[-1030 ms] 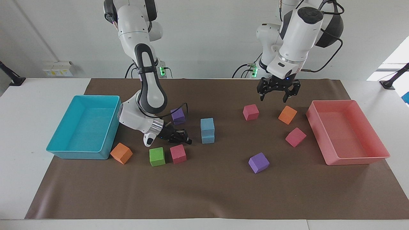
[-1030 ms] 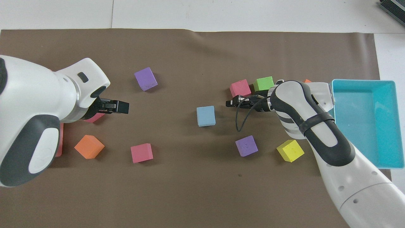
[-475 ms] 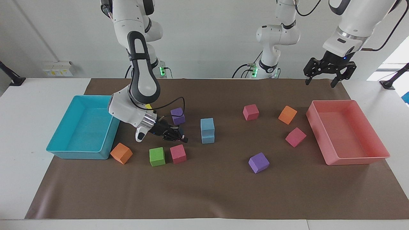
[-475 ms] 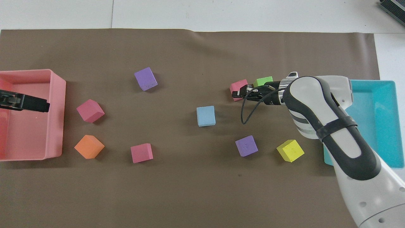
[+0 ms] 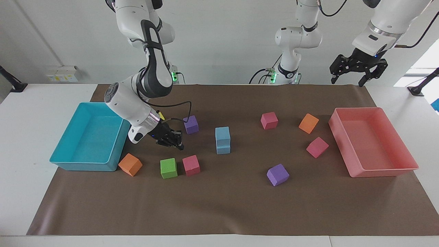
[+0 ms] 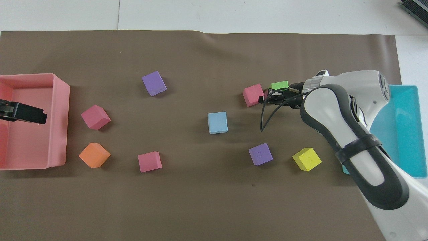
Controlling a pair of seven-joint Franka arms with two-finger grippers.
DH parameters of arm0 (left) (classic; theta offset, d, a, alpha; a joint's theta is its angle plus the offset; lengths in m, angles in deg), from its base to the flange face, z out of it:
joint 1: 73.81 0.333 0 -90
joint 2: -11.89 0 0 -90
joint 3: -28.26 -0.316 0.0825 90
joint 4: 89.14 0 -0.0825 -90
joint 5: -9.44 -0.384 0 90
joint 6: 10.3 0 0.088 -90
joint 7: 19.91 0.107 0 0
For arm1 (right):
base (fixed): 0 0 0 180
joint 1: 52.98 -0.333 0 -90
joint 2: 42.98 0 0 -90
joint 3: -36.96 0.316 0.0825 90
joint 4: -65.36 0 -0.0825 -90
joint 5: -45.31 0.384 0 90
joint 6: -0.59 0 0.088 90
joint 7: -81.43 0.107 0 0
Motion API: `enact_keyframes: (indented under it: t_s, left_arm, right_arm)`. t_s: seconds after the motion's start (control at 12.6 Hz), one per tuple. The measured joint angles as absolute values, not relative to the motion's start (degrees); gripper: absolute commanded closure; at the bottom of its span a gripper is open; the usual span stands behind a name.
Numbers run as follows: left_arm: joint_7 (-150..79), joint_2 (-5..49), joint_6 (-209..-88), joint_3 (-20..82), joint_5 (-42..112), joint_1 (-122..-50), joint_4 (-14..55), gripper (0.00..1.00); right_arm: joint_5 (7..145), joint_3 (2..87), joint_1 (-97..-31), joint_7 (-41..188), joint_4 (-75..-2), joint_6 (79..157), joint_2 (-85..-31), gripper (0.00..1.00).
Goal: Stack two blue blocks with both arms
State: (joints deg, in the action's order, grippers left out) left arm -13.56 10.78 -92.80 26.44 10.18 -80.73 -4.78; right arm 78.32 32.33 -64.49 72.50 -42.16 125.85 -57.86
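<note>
The two blue blocks stand stacked mid-mat, the upper one (image 5: 223, 133) squarely on the lower one (image 5: 223, 149). From overhead only the top block (image 6: 217, 122) shows. My right gripper (image 5: 174, 144) hangs low over the mat between the stack and the turquoise tray, shut, with nothing in it. It is apart from the stack, just above the green block (image 5: 168, 168) and a pink block (image 5: 191, 165). In the overhead view, the right gripper (image 6: 264, 99) sits beside those two blocks. My left gripper (image 5: 347, 81) is raised high over the pink tray (image 5: 356, 110), open and empty.
The turquoise tray (image 5: 103, 104) lies at the right arm's end of the mat. Loose blocks lie around: purple (image 5: 191, 124), orange (image 5: 130, 164), pink (image 5: 269, 120), orange (image 5: 308, 123), pink (image 5: 317, 147), purple (image 5: 277, 174) and yellow (image 6: 307, 159).
My left gripper has risen from near the pink and orange blocks and swung out over the pink tray. My right gripper has drawn back from the stack toward the turquoise tray.
</note>
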Motion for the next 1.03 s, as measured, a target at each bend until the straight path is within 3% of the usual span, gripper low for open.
enact_keyframes:
  t_s: [0.08, 0.16, 0.63, 1.03]
  left_arm:
    - [-13.6, 10.8, -92.5, 26.5, 10.2, -80.7, -4.8, 0.0]
    - [-13.6, 10.8, -92.2, 26.5, 10.2, -80.7, -4.8, 0.0]
    - [-13.6, 10.7, -91.6, 26.6, 10.2, -80.7, -4.6, 0.0]
    - [-13.6, 10.7, -91.6, 26.6, 10.2, -80.7, -4.6, 0.0]
  right_arm:
    - [74.8, 32.3, -62.9, 72.6, -41.2, 122.5, -57.1, 0.42]
    - [72.0, 32.2, -61.5, 72.6, -39.8, 118.5, -56.4, 0.0]
    - [50.8, 32.4, -58.9, 74.0, -34.1, 106.2, -51.6, 0.0]
    - [47.0, 30.9, -58.7, 77.0, -30.3, 101.9, -47.1, 0.0]
